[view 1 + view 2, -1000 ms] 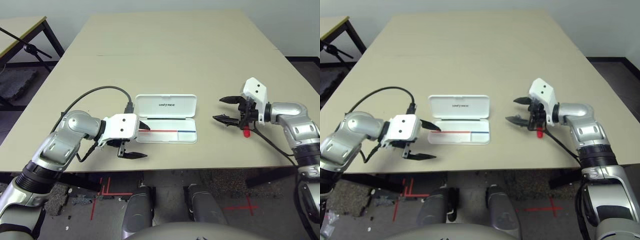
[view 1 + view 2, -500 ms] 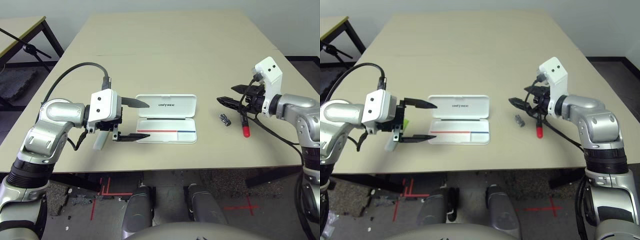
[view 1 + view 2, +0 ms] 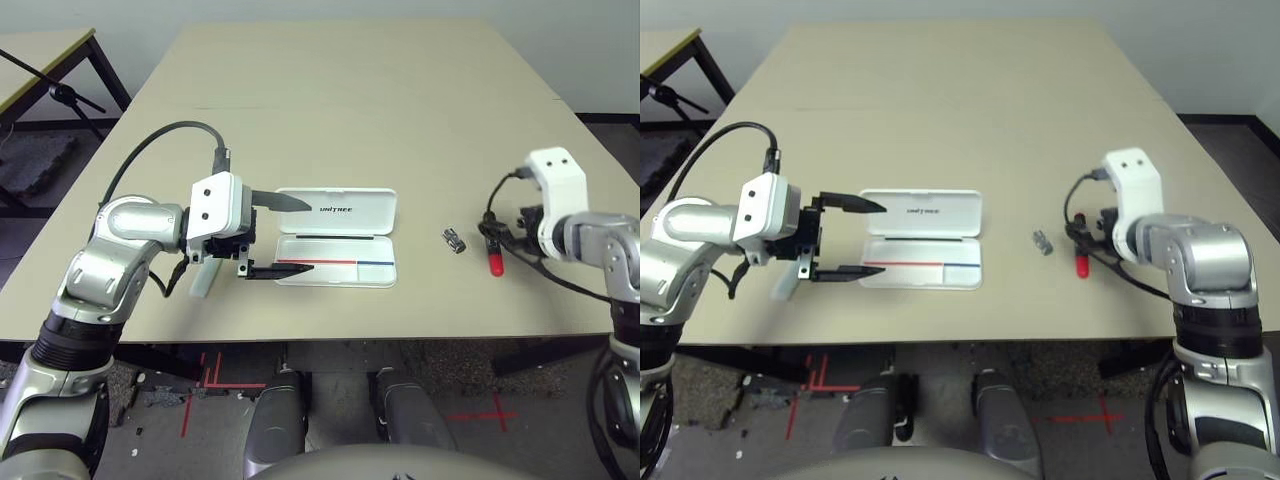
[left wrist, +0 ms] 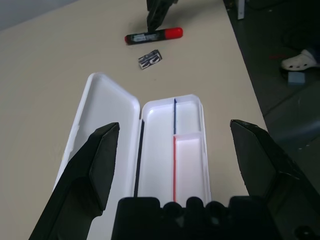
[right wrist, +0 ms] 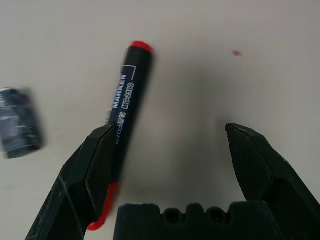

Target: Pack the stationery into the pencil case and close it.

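So my left hand (image 3: 262, 235) was open, fingers spread, hovering just off the left end of the pencil case (image 3: 336, 238). The highlighter (image 3: 202, 277) lay on the surface right beside that hand, on its near-left side, partly tucked under it. The case lay open and flat in the middle, lid on the far side, tray on the near side with nothing in it yet.

Over on the right, my right hand (image 5: 170, 165) was open too, pointing down at the red marker (image 3: 493, 259) with nothing in it. In the wrist view the marker sat against one finger, not centred. The little grey metal piece (image 3: 453, 240) lay just left of it.

My worry: closing from there could've flicked the marker sideways instead of pinching it, or knocked it into the metal bit.
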